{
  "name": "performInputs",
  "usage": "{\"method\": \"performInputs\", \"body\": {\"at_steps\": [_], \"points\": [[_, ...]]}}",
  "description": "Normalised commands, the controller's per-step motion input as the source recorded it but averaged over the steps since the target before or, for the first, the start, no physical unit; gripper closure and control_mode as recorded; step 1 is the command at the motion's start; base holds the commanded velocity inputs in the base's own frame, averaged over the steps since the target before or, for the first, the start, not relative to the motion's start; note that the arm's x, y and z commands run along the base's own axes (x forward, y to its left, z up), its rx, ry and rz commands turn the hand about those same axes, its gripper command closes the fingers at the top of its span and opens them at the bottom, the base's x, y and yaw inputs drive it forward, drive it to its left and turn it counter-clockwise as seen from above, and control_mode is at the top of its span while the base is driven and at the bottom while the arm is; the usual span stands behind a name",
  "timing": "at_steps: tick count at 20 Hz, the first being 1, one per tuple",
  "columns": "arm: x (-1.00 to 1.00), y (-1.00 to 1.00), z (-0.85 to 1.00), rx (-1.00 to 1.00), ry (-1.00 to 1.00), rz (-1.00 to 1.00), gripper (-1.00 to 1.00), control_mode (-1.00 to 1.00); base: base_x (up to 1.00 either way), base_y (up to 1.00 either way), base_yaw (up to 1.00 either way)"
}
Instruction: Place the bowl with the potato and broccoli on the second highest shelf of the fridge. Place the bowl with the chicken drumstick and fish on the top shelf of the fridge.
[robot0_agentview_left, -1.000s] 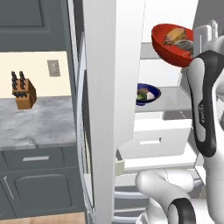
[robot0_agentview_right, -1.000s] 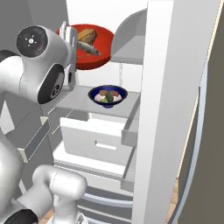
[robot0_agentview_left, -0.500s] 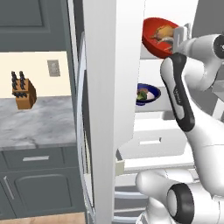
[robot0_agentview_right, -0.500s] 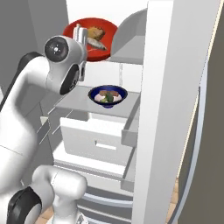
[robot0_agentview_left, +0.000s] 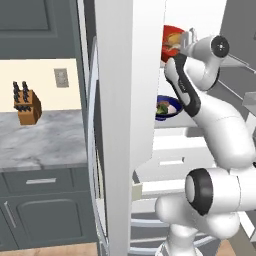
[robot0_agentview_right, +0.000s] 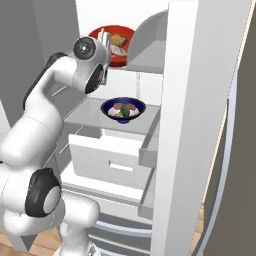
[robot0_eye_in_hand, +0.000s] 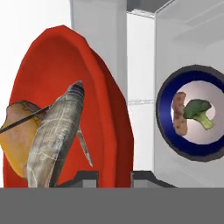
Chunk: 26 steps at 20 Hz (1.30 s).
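My gripper (robot0_eye_in_hand: 114, 177) is shut on the rim of the red bowl (robot0_eye_in_hand: 109, 109), which carries the chicken drumstick (robot0_eye_in_hand: 15, 138) and the fish (robot0_eye_in_hand: 57, 135). From the right base, the gripper (robot0_agentview_right: 104, 37) holds that bowl (robot0_agentview_right: 117, 47) high inside the fridge, level with the top shelf (robot0_agentview_right: 150, 62). I cannot tell whether it rests there. One level down, the dark blue bowl (robot0_agentview_right: 123, 109) with the potato (robot0_eye_in_hand: 179, 113) and broccoli (robot0_eye_in_hand: 199, 111) sits on the second highest shelf (robot0_agentview_right: 85, 116). The left base view shows the red bowl (robot0_agentview_left: 171, 42) above the blue bowl (robot0_agentview_left: 167, 107).
The open fridge door (robot0_agentview_left: 130, 100) stands close on the left of the arm. White drawers (robot0_agentview_right: 110, 160) lie below the shelves. A knife block (robot0_agentview_left: 27, 105) stands on the marble counter (robot0_agentview_left: 40, 142) to the left of the fridge.
The arm has stretched forward and carried the red bowl deeper into the top of the fridge. The blue bowl has stayed in place and the grip has not changed.
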Motion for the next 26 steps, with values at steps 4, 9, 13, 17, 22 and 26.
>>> {"method": "performInputs", "body": {"at_steps": [4,9,13,17,22,26], "points": [[1.0,-0.01,0.0,0.0,0.03,0.0,1.0,-1.0,0.0,0.0,0.0],[1.0,-0.12,-0.06,0.0,0.08,0.0,1.0,-1.0,0.0,0.0,0.0],[0.99,-0.04,-0.11,0.0,0.13,0.0,1.0,-1.0,0.0,0.0,0.0],[0.55,-0.07,-0.34,-0.03,0.27,0.0,1.0,-1.0,0.0,0.0,0.0],[0.4,0.0,-0.11,0.0,-0.01,0.0,1.0,-1.0,0.0,0.0,0.0],[-0.12,0.0,-0.26,0.0,-0.13,0.0,-1.0,-1.0,0.0,0.0,0.0]]}}
